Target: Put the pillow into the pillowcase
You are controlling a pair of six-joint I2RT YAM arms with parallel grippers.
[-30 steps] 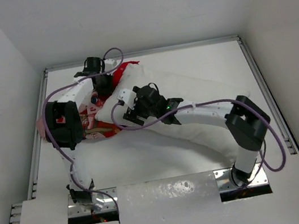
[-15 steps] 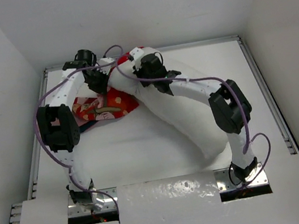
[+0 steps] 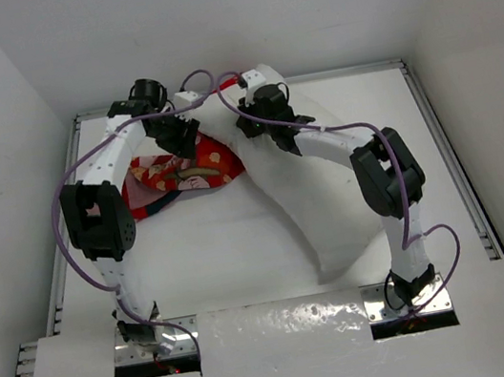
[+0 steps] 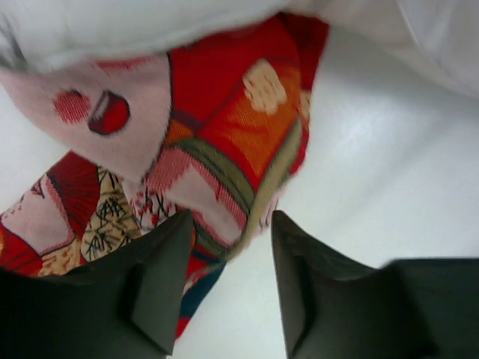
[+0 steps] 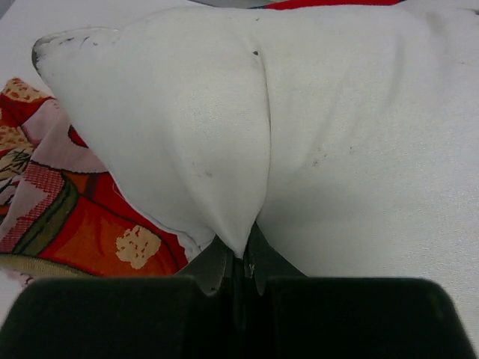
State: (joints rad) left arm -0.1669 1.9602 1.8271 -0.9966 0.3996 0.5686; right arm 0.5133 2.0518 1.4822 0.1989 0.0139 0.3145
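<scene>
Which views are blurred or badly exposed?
Left wrist: soft all over, pillowcase print smeared, fingers near-black. Right wrist: pillow sharp, right gripper a dark mass without detail. Top: sharp, evenly lit.

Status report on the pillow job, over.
Right gripper shut on pillow fold. Left gripper open over pillowcase. Pillow's corner overlaps pillowcase. No obstruction seen.

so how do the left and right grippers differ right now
The left gripper has its jaws apart with nothing between them; the right gripper is shut, pinching a fold of the pillow. The left gripper faces the red pillowcase; the right gripper faces the white pillow. Both are at the far end of the table, close together.
</scene>
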